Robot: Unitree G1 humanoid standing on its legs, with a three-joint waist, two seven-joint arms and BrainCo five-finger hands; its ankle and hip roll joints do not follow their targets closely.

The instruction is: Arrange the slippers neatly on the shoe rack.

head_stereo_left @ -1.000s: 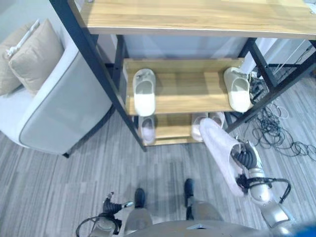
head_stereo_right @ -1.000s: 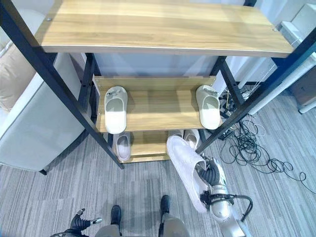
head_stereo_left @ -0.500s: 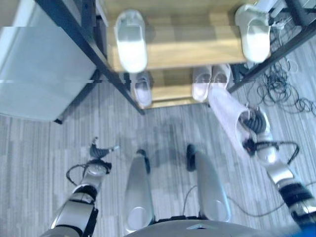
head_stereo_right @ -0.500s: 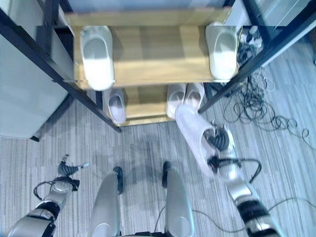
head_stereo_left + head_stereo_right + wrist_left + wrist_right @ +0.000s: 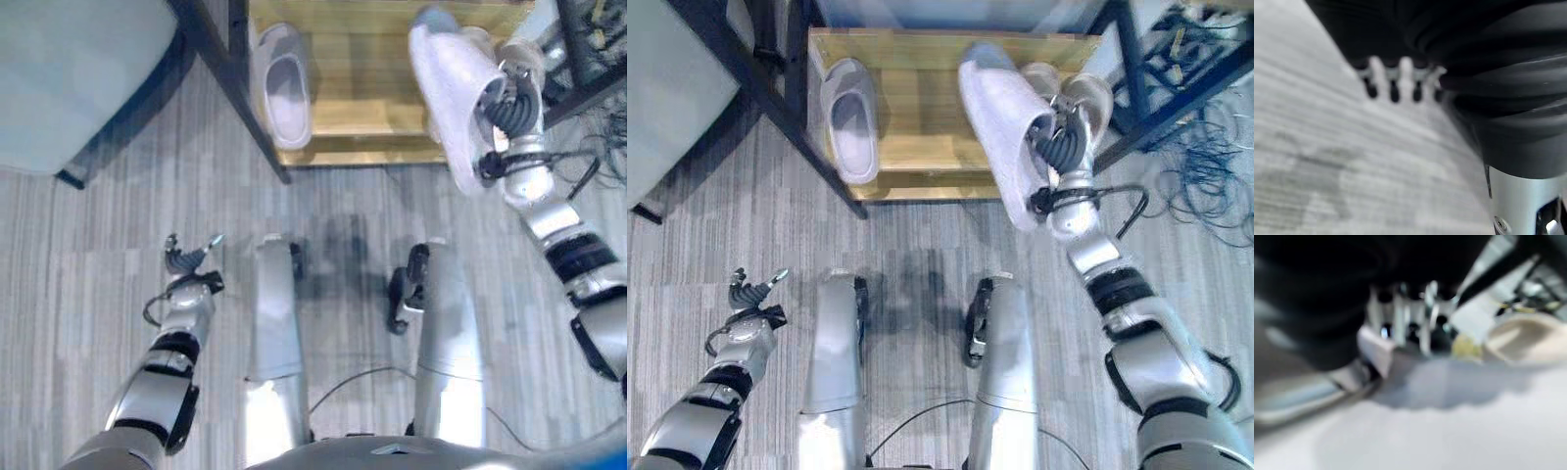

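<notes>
My right hand [image 5: 1059, 149] is shut on a pale pink slipper [image 5: 997, 122], its fingers curled into the opening. The slipper hangs toe-forward over the right half of the shoe rack's wooden bottom shelf [image 5: 916, 108]. A matching pale slipper [image 5: 850, 119] lies on the left of that shelf. Just beyond the held slipper, another pale slipper [image 5: 1091, 94] peeks out on the shelf's right. My left hand [image 5: 750, 297] hangs low at the lower left over the floor, fingers spread and holding nothing.
The rack's black frame posts [image 5: 227, 83] slant down at the shelf's left and right corners. A grey sofa [image 5: 69, 78] stands to the left of the rack. Loose cables [image 5: 1207, 162] lie on the floor at the right.
The camera has tipped down, so the upper shelves have left the picture. My right hand has carried the slipper from in front of the rack to over the bottom shelf.
</notes>
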